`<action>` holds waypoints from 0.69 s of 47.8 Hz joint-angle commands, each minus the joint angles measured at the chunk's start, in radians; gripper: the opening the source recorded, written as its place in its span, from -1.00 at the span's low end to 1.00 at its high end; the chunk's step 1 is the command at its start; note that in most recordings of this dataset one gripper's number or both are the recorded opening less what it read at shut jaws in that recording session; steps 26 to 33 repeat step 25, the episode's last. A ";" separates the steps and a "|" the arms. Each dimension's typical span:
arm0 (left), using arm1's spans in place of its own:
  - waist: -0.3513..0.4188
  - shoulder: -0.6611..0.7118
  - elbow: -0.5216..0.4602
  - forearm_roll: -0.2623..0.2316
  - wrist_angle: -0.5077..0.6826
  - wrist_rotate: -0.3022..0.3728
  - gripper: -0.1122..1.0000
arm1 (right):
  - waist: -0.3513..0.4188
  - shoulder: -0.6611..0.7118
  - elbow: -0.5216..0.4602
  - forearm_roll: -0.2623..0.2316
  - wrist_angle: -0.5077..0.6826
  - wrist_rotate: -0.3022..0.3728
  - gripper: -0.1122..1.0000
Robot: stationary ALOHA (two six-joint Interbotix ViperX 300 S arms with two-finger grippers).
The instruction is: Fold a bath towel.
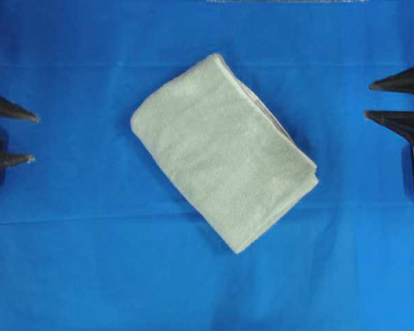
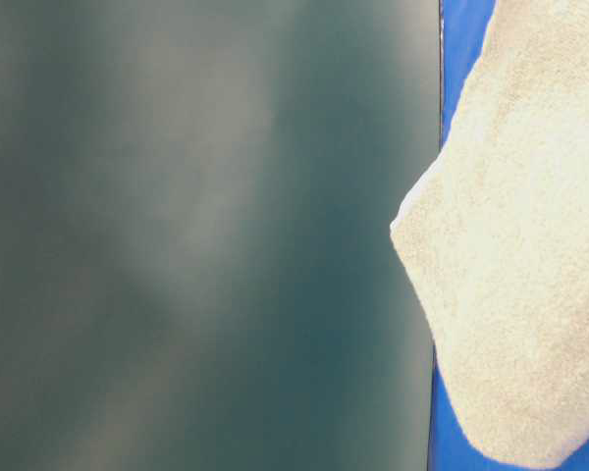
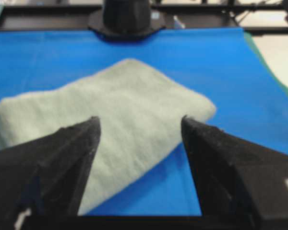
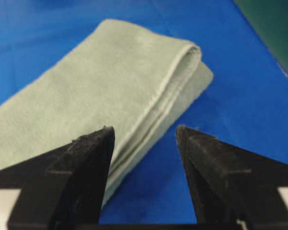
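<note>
The bath towel (image 1: pixel 221 152) lies folded into a compact, layered rectangle (set askew) in the middle of the blue cloth (image 1: pixel 69 276), so the left gripper (image 1: pixel 34 138) and right gripper (image 1: pixel 367 100) sit well apart at the edges, both spread and empty, their work apparently finished.

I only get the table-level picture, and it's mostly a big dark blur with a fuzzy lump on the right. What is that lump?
Observer: It's a towel, folded into a thick rectangle, lying slantwise on a blue cloth.
Operator: Is a robot hand grabbing it?
Observer: No. The left gripper waits off at the left edge, jaws apart, not touching the towel.
Operator: And the other one?
Observer: The right gripper sits at the right edge, jaws apart, also clear of the towel.
Operator: Is the fold neat?
Observer: Fairly. The right wrist view shows stacked layers along one edge.
</note>
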 commanded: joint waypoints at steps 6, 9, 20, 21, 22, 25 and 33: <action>0.000 -0.029 0.049 -0.003 -0.026 -0.011 0.35 | -0.029 -0.021 0.034 0.000 -0.046 0.005 0.25; -0.002 -0.026 0.051 -0.003 -0.031 -0.011 0.35 | -0.029 -0.012 0.037 0.000 -0.057 0.005 0.25; 0.012 -0.028 0.051 -0.003 -0.029 -0.009 0.35 | -0.029 -0.002 0.043 0.000 -0.067 0.005 0.25; 0.014 -0.028 0.051 -0.003 -0.029 -0.009 0.35 | -0.029 -0.002 0.043 0.000 -0.067 0.005 0.25; 0.015 -0.028 0.051 -0.003 -0.029 -0.009 0.35 | -0.029 0.000 0.041 0.000 -0.067 0.005 0.25; 0.020 -0.028 0.051 -0.003 -0.028 -0.011 0.35 | -0.029 0.002 0.044 0.002 -0.067 0.005 0.25; 0.020 -0.028 0.051 -0.003 -0.028 -0.011 0.35 | -0.029 0.002 0.044 0.002 -0.067 0.005 0.25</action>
